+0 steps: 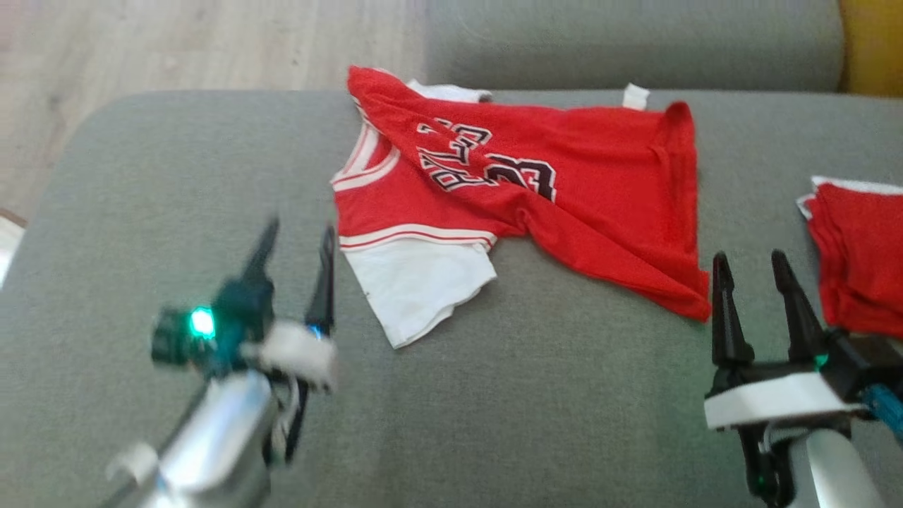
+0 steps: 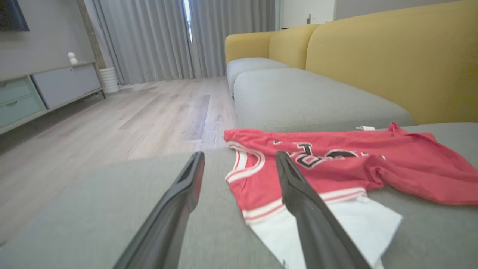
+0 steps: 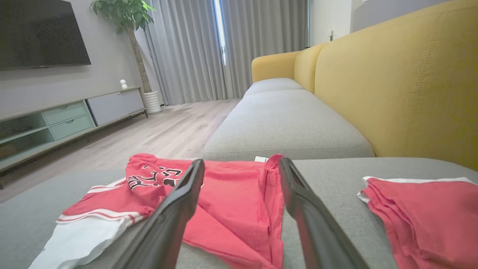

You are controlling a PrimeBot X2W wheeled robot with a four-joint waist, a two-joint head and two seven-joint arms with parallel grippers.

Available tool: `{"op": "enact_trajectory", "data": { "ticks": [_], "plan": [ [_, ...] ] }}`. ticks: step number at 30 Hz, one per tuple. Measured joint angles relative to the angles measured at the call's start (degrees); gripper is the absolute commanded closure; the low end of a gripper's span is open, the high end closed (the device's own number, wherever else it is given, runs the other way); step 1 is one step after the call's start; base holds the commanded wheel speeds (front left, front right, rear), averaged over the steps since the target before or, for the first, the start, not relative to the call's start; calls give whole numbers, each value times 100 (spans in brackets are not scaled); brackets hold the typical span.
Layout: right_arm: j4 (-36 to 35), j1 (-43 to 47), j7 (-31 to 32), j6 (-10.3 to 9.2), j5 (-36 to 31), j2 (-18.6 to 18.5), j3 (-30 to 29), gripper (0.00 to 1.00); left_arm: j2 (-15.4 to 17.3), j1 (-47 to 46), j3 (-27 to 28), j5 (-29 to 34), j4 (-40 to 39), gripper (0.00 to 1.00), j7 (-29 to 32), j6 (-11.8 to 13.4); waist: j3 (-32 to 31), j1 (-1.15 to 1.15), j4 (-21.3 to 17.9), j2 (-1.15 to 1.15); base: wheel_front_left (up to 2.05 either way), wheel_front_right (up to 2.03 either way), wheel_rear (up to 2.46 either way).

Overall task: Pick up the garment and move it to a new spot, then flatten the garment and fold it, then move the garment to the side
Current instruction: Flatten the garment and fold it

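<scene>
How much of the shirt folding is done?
Hardly any. Done: the shirt lies on the couch, but rumpled, with one side flopped over. In hand: nothing; the left hand and right hand are open near it. Left: flattening, folding, moving it aside.

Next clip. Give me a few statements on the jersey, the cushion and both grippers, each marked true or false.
1. The red jersey lies on the grey cushion. True.
2. The left gripper is shut on the jersey's white sleeve. False: its jaws stand open and hold nothing.
3. A second red garment lies on the cushion to the jersey's right. True.
4. The jersey is neatly folded. False: it is spread out and rumpled, with one part flopped over.
5. The right gripper is open and holds nothing. True.
</scene>
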Motion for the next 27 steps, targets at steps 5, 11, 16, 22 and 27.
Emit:
{"op": "enact_trajectory", "data": {
  "ticks": [5, 11, 16, 22, 27],
  "plan": [
    [14, 204, 49, 0, 0, 1, -1, 0, -9, 957, 18, -15, -427, 0, 1, 227, -171, 0, 165, 0, 0, 0, 0],
    [2, 197, 69, 0, 11, 2, 94, 0, -22, 1153, 140, -29, -639, 0, 1, 354, -154, 1, 52, 0, 0, 0, 0],
    [-26, 188, 100, 0, 12, 2, 156, 0, -76, 1132, 111, -197, -546, 0, 294, 268, -49, 2, -106, 0, 0, 0, 0],
    [-49, 155, 99, 0, 69, 2, 241, 0, -223, 946, -67, -425, -119, 0, 1204, 144, 144, 2, -357, 0, 0, 0, 0],
    [-25, -15, 80, 0, 129, 1, 238, 0, -264, 857, -257, -457, 151, 0, 1864, 151, 304, 3, -582, 0, 0, 0, 0]
  ]
}}
